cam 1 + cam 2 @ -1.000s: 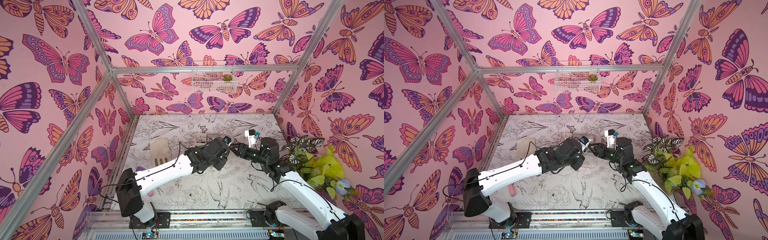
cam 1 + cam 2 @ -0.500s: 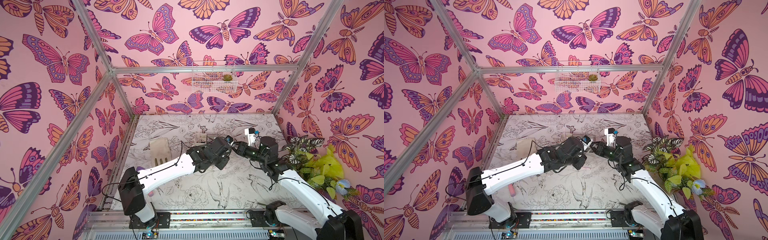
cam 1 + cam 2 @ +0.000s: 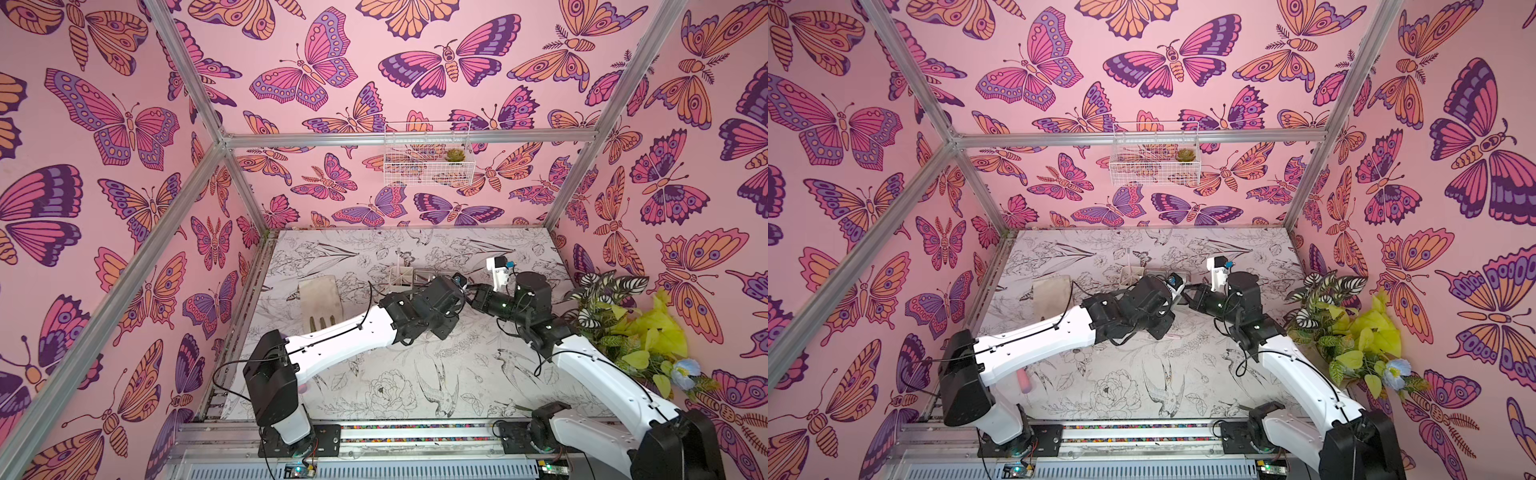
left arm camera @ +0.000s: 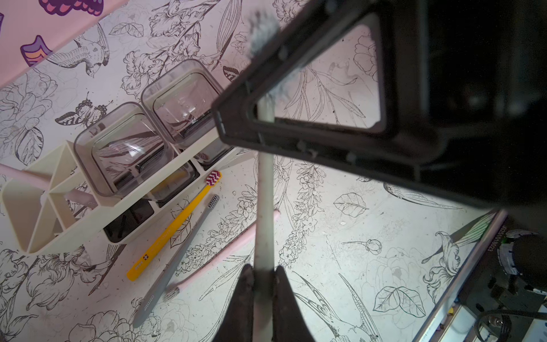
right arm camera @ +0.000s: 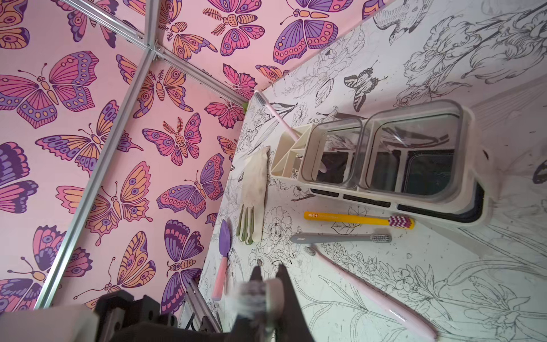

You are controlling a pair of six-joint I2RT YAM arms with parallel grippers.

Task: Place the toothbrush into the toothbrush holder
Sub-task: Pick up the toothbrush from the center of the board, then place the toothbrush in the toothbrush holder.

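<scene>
Between butterfly walls [image 3: 124, 124] lies a floral tabletop [image 3: 415, 374].

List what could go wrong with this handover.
1. The right gripper pinches the white toothbrush at its soft bristle head. Once the left gripper lets go, the brush may pivot or slip.
2. A pink toothbrush already stands in the slot section of the toothbrush holder and could block insertion.
</scene>
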